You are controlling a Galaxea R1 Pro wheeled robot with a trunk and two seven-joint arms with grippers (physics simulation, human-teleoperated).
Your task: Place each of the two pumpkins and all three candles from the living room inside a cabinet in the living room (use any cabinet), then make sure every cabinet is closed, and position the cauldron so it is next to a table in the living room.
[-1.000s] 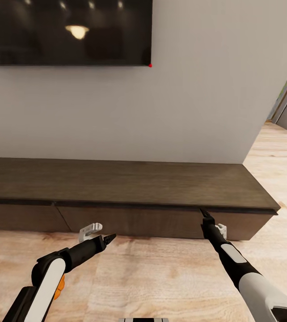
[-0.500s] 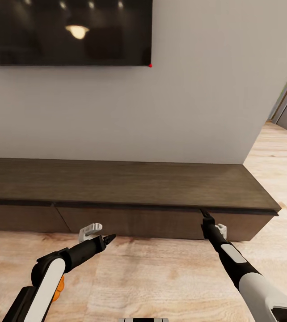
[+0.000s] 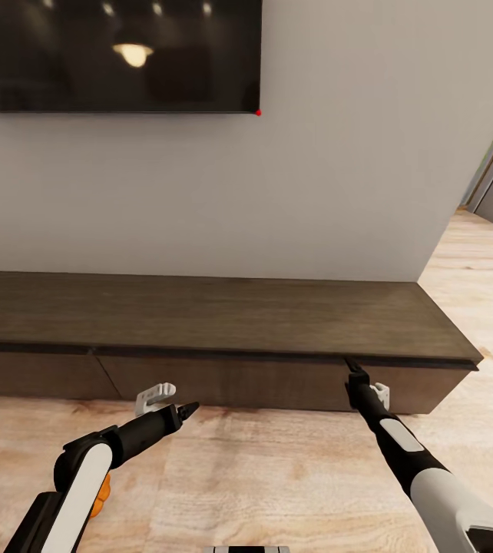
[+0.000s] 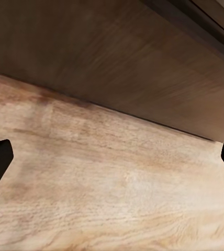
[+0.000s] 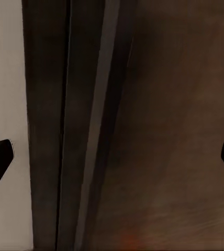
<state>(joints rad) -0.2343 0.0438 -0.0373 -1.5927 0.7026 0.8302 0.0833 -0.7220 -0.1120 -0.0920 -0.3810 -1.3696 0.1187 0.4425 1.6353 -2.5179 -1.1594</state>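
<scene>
Dark-brown cabinet [image 3: 223, 322] faces both wide-open, empty pincers.

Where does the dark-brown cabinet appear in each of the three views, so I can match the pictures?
Head view: the cabinet runs across the middle, against the wall.
Left wrist view: its drawer front meets the wooden floor.
Right wrist view: its front is close up.
Shared landmark: the dark gap under the cabinet's top edge.
</scene>
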